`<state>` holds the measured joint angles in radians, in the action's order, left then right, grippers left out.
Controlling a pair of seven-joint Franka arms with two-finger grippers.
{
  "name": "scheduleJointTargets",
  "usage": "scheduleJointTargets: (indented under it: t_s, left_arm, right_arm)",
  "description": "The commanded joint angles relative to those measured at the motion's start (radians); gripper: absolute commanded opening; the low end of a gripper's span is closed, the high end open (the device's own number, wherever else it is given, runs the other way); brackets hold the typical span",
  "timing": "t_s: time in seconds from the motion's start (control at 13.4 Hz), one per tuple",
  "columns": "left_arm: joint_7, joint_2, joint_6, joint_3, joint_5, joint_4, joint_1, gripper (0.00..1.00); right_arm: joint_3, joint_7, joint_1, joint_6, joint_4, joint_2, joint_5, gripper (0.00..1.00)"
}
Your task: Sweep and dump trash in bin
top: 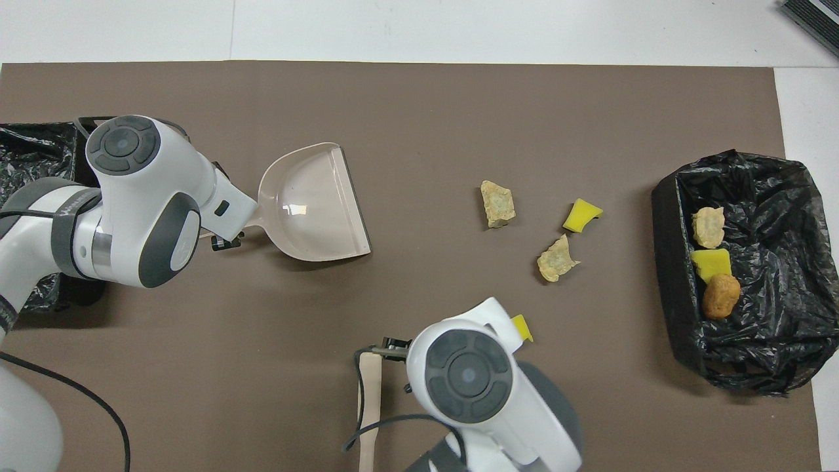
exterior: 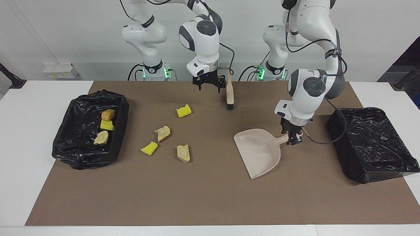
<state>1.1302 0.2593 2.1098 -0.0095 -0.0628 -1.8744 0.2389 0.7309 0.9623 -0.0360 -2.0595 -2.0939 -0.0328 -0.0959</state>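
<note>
Reading places as a clock laid over the brown mat (exterior: 210,196), with twelve pointing away from the robots and six toward them, one white surface (exterior: 39,98) is carrying that single mat and everything on it.

Two black-bagged bins are sitting at the mat's ends. The open bin (exterior: 65,131) is lying at three o'clock, at the right arm's end. The second bin (exterior: 370,144) is lying at nine o'clock, at the left arm's end, showing only crinkled black plastic.

Two arms are reaching in. The left pincer (exterior: 293,139) is hanging down at the tip of the dustpan's handle, and I cannot tell whether it is grasping or has let go. The right pincer (exterior: 209,89) is standing released, fingers spread, holding nothing, over the mat just beside the brush's handle.

One beige dustpan (exterior: 259,152) is lying flat on the mat at about ten o'clock, its handle pointing toward the nine o'clock bin. One brush (exterior: 230,88) is lying at six o'clock, bristles toward the centre.

Seven pieces of trash are showing. Four are lying loose on the mat between two and four o'clock, apart from one another: two yellow wedges (exterior: 183,110) (exterior: 149,148) and two beige lumps (exterior: 162,133) (exterior: 183,153). Three are resting inside the open bin in a row along the wall facing the centre: one brown oval lump (exterior: 108,114), one yellow wedge (exterior: 106,125) touching it, and one beige lump (exterior: 101,137).
</note>
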Motion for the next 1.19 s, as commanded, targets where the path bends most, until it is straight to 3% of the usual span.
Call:
scheduleJointTargets:
  t_s: [0.0, 0.22, 0.3, 0.37, 0.52, 0.75, 0.97, 1.12]
  left_arm:
    - [0.003, -0.023, 0.073, -0.007, -0.017, -0.080, -0.010, 0.89]
    - [-0.024, -0.037, 0.104, -0.007, -0.015, -0.118, -0.012, 0.89]
    - [-0.065, -0.035, 0.105, -0.007, -0.015, -0.118, -0.010, 0.82]
    - [-0.105, -0.034, 0.107, -0.007, -0.014, -0.115, -0.004, 0.68]
    - [-0.142, -0.031, 0.127, -0.009, -0.012, -0.114, 0.003, 0.50]
    - [-0.139, -0.029, 0.127, -0.009, -0.012, -0.109, 0.008, 0.16]
    - [-0.112, -0.034, 0.113, -0.010, -0.015, -0.100, 0.007, 0.02]
    - [-0.058, -0.044, 0.105, -0.009, -0.017, -0.086, 0.005, 0.00]
  right_arm:
    - [0.099, 0.131, 0.011, -0.065, -0.069, -0.030, -0.016, 1.00]
    - [0.226, 0.245, 0.008, -0.131, -0.116, -0.022, 0.001, 1.00]
    - [0.252, 0.259, 0.005, -0.166, -0.142, -0.018, 0.007, 1.00]
    - [0.274, 0.260, 0.005, -0.178, -0.155, -0.016, 0.010, 1.00]
    - [0.280, 0.260, -0.021, -0.183, -0.156, 0.007, 0.022, 1.00]
    - [0.280, 0.259, -0.061, -0.182, -0.155, 0.068, 0.093, 1.00]
    - [0.280, 0.253, -0.077, -0.180, -0.155, 0.094, 0.102, 0.98]
    - [0.280, 0.242, -0.078, -0.180, -0.155, 0.103, 0.102, 0.90]
